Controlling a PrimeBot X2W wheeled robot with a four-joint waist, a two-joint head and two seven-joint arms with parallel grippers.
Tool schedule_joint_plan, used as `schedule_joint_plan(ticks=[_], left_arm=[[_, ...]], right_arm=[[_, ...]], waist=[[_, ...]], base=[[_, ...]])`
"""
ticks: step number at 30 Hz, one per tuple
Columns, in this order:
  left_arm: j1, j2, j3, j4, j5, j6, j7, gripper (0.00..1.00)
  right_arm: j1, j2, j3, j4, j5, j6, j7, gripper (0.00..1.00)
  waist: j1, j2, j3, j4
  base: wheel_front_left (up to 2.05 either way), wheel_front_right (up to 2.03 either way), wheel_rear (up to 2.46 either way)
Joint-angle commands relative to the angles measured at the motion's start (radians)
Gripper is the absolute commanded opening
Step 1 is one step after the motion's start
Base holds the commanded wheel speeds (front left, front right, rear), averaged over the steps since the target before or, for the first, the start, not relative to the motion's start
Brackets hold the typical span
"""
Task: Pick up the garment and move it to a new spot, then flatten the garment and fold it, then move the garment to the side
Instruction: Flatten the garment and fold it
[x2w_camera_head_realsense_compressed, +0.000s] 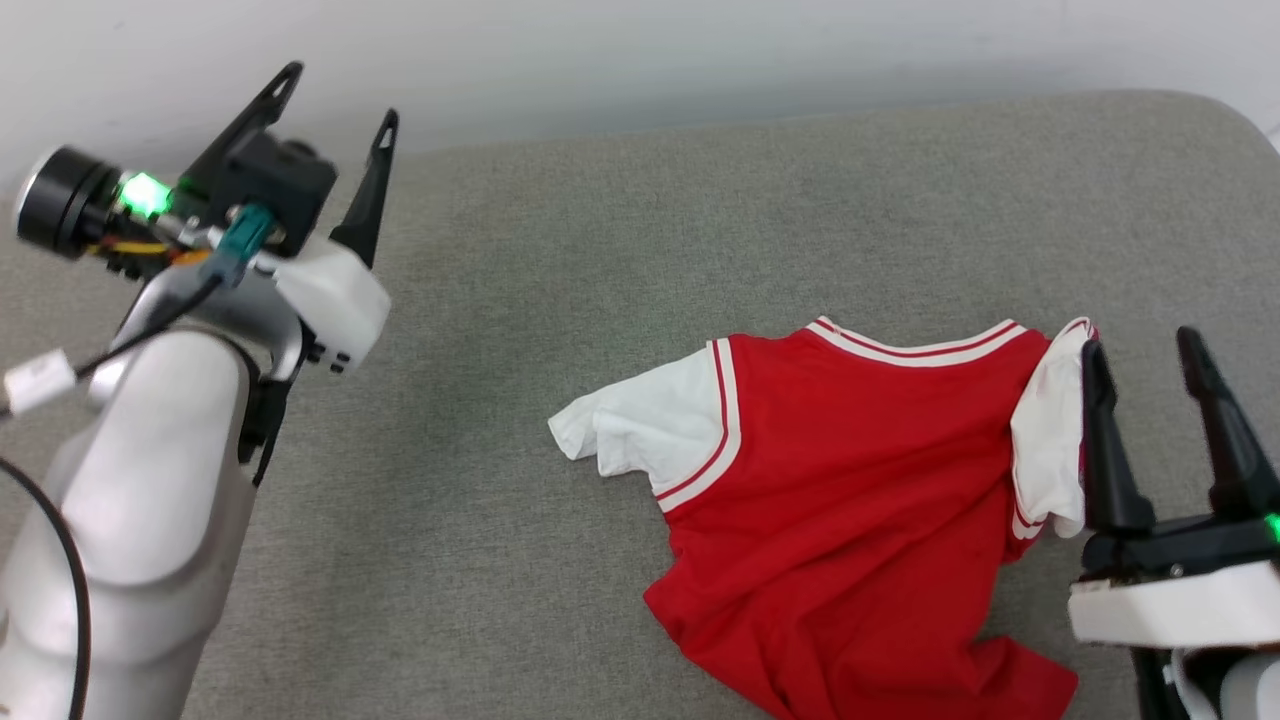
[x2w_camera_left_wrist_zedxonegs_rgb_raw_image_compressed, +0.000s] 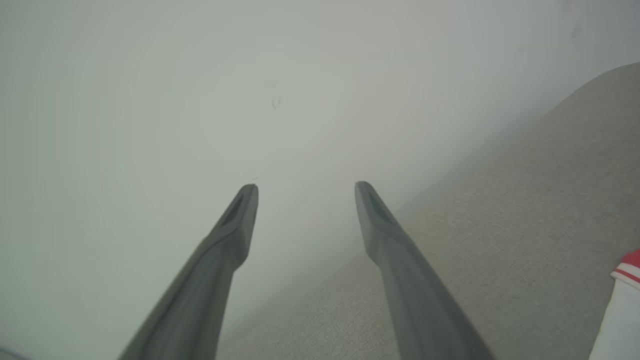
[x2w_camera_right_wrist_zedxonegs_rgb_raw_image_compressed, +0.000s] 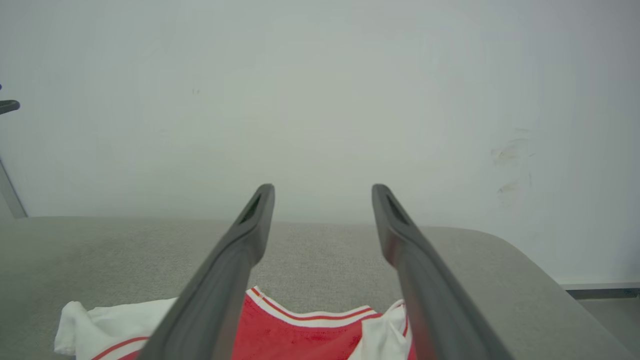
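Head view: rumpled red garment (x2w_camera_head_realsense_compressed: 850, 480), white sleeves, striped trim; left and right jaws apart, empty.

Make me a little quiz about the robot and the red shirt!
1. True or false: the left gripper is shut.
2. Which is nearer the shirt? A. left gripper B. right gripper
3. Fill in: the shirt's sleeves are ____.
Key: 1 false; 2 B; 3 white.
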Motion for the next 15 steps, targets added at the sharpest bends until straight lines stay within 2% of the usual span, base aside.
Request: schedule_joint_plan(ticks=[1,4,7,15], left_arm=[[-0.034,0.008,-0.019,0.011,-0.011,-0.007,0.027,1.00],[-0.116,0.020,-0.096,0.040,-0.060,-0.020,0.124,1.00],[-0.197,0.052,-0.244,0.049,-0.160,-0.019,0.240,1.00],[-0.393,0.179,-0.655,0.007,-0.509,-0.020,0.588,1.00]], right_arm=[[0.024,0.016,0.005,-0.017,-0.010,-0.001,-0.005,1.00],[0.063,0.053,0.008,-0.044,-0.019,-0.001,-0.019,1.00],[0.082,0.073,0.014,-0.043,-0.009,-0.001,-0.033,1.00],[0.053,0.092,0.050,-0.014,0.002,-0.001,-0.052,1.00]], waist=[[0.0000,-0.0001,0.011,-0.007],[0.0000,-0.0001,0.028,-0.016],[0.0000,-0.0001,0.047,-0.026],[0.0000,-0.0001,0.099,-0.066]], base=[[0.00,0.00,0.00],[0.00,0.00,0.00],[0.00,0.00,0.00],[0.00,0.00,0.00]])
